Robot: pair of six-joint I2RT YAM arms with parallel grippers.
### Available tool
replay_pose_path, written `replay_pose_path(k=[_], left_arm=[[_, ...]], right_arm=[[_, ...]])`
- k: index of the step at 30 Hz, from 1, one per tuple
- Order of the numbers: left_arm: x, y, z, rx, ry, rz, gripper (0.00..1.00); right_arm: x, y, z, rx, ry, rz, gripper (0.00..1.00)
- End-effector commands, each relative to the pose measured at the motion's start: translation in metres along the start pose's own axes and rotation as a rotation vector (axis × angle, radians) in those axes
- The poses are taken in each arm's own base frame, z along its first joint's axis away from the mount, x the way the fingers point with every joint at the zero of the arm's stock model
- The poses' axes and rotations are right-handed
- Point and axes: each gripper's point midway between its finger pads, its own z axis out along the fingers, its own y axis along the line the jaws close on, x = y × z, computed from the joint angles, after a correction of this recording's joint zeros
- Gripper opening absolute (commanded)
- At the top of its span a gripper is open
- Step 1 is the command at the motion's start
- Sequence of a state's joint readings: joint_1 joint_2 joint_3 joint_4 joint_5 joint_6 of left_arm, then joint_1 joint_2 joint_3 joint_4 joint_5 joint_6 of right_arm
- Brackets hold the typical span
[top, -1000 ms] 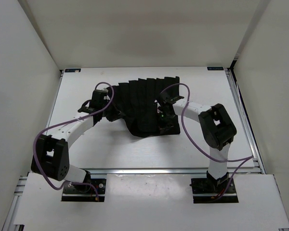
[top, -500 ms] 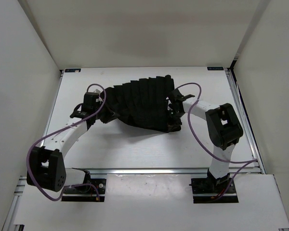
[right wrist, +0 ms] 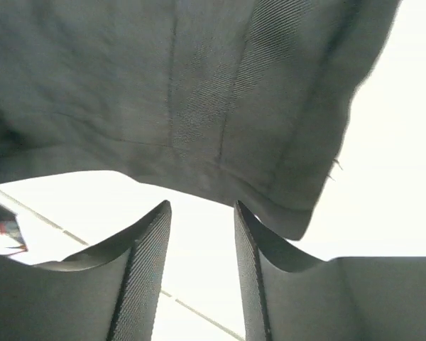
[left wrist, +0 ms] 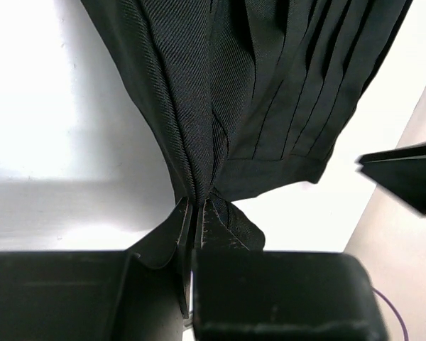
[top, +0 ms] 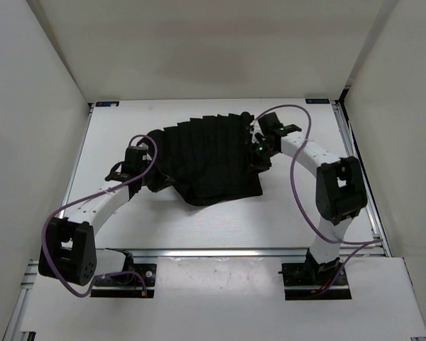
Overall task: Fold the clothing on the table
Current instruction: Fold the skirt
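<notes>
Right fingers (right wrist: 145, 270) have opened, black pleated skirt (right wrist: 199, 92) edge just beyond their tips; left fingers (left wrist: 160, 245) pinch its edge.

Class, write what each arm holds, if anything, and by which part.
On the left arm, the jaws pinch the skirt by a bunched fold at that arm's side. On the right arm, the jaws stand open, holding nothing.

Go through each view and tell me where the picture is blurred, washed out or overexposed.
Top external: even light, sharp, pleats of the clothing readable. Left wrist: weave crisp, the table blown out white. Right wrist: fabric hazy and soft, background overexposed, fingers sharp.
</notes>
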State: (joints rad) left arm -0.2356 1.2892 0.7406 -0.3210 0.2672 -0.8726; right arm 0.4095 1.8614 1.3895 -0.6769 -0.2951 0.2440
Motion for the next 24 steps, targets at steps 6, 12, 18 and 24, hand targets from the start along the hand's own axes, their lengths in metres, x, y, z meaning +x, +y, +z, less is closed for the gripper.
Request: replay_pose_path(k=[6,12,18,24], left_arm=[[0.008,0.004,-0.014,0.012,-0.017,0.021,0.00],[0.010,0.011,-0.016,-0.004,-0.012,0.022,0.00],[0.012,0.017,-0.014,-0.025,-0.002,0.015,0.00],[0.008,0.015,-0.016,-0.018,-0.016,0.017,0.00]], right_arm=[[0.003,-0.035,-0.031,-0.146,-0.063,0.173,0.47],[0.023,-0.047,-0.010,-0.216,-0.040,0.257,0.48],[0.036,-0.047,0.016,-0.272,0.024,0.320,0.45],[0.059,-0.055,0.029,-0.202,0.085,0.343,0.42]])
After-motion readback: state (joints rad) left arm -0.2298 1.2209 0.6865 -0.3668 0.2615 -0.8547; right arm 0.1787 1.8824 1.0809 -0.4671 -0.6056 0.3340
